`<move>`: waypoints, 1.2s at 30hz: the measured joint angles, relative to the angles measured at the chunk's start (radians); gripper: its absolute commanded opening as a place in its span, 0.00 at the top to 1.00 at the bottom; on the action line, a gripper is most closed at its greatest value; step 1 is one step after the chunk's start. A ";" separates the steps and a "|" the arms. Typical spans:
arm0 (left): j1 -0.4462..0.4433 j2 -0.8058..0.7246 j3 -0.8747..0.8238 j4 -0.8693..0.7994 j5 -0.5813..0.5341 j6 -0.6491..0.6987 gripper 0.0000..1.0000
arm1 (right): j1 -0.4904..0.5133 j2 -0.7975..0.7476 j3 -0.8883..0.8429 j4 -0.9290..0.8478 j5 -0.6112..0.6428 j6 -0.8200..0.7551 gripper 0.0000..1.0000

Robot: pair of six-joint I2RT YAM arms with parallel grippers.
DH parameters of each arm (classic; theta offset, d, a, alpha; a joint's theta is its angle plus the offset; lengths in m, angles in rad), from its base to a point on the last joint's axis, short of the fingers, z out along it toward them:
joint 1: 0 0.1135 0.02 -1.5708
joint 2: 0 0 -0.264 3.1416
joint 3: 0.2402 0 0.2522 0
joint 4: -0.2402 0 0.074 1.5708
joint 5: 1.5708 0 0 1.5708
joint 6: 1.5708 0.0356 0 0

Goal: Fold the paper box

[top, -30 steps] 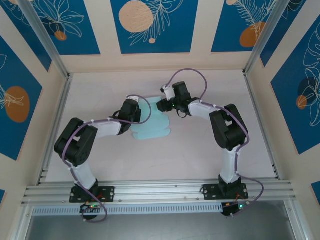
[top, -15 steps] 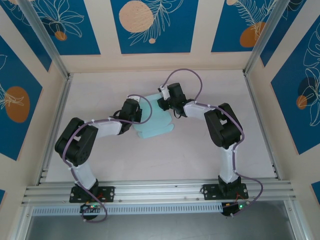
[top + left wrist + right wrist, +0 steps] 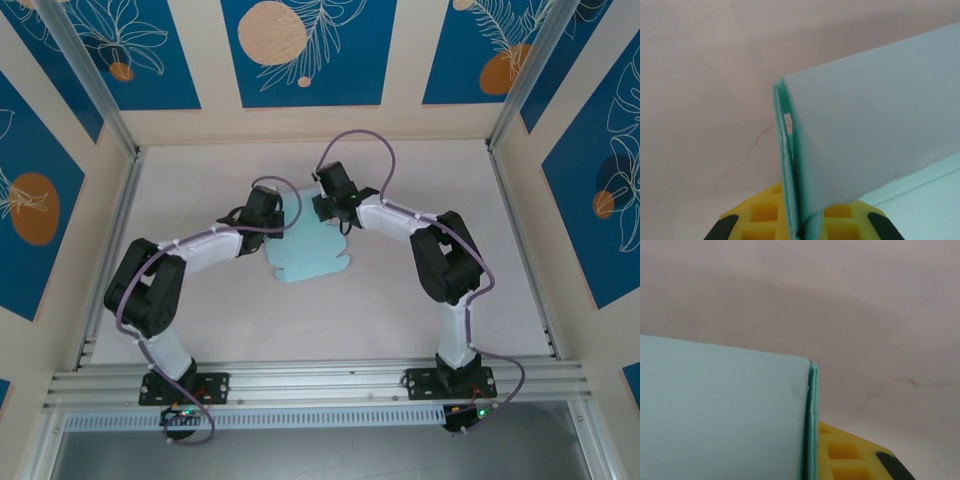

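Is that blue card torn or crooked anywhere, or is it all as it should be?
No tear shows. The paper box is only partly folded: at the left claw, its pinched layers gape slightly along the raised edge instead of lying flush.

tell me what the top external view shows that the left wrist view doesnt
Top external: both arms over the table, with the left gripper and right gripper at the far end of the paper box, and its whole outline with a scalloped near edge. Left wrist: up close, a raised flap's layered edge pinched between the yellow fingers. Both: the pale blue card and the pinkish table.
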 measured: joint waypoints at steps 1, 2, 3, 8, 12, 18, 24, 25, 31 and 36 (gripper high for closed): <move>0.000 -0.018 0.014 -0.044 0.021 -0.020 1.00 | 0.012 -0.013 0.029 -0.077 0.018 0.029 0.86; 0.000 -0.036 0.026 -0.090 0.043 -0.043 1.00 | 0.022 -0.022 0.055 -0.141 0.030 0.052 0.86; -0.002 -0.056 0.037 -0.145 0.063 -0.071 1.00 | 0.037 -0.032 0.081 -0.215 0.045 0.084 0.86; -0.009 -0.105 0.079 -0.406 0.159 -0.171 1.00 | 0.120 -0.061 0.120 -0.482 0.062 0.233 0.86; -0.020 -0.107 0.076 -0.551 0.250 -0.224 1.00 | 0.173 -0.061 0.111 -0.620 0.045 0.329 0.85; -0.028 -0.109 0.038 -0.622 0.326 -0.276 1.00 | 0.202 -0.037 0.107 -0.719 -0.008 0.389 0.82; -0.027 -0.063 0.032 -0.668 0.325 -0.292 1.00 | 0.222 0.046 0.130 -0.758 -0.028 0.404 0.79; -0.026 -0.061 0.033 -0.666 0.325 -0.299 1.00 | 0.223 0.054 0.132 -0.761 -0.027 0.407 0.77; -0.023 -0.023 0.063 -0.681 0.306 -0.322 1.00 | 0.217 0.081 0.134 -0.759 -0.031 0.411 0.74; -0.009 0.031 0.088 -0.668 0.286 -0.328 1.00 | 0.190 0.110 0.133 -0.725 -0.048 0.410 0.76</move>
